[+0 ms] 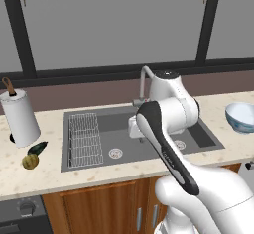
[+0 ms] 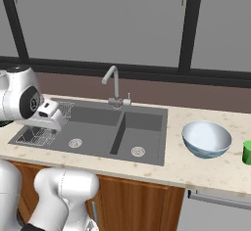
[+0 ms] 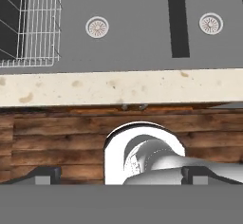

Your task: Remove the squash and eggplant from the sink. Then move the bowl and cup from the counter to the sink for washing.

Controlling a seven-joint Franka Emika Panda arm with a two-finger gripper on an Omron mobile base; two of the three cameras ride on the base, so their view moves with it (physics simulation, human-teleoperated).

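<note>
Dark grey sink [image 1: 89,162] with wire rack [image 1: 84,139] and faucet [image 1: 144,82], squash [image 1: 30,161] touching eggplant [image 1: 37,148] on tabletop [image 1: 30,178] left of sink, paper towel roll [image 1: 19,118] behind them, bowl [image 1: 241,117] at right

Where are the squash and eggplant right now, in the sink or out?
Out. The squash and eggplant lie on the counter left of the sink, beside the paper towel roll.

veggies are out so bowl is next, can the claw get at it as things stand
Probably yes. The bowl sits upright and alone on the counter right of the sink, nothing over it, the cup apart from it. The arm is over the left basin and would have to swing across.
</note>
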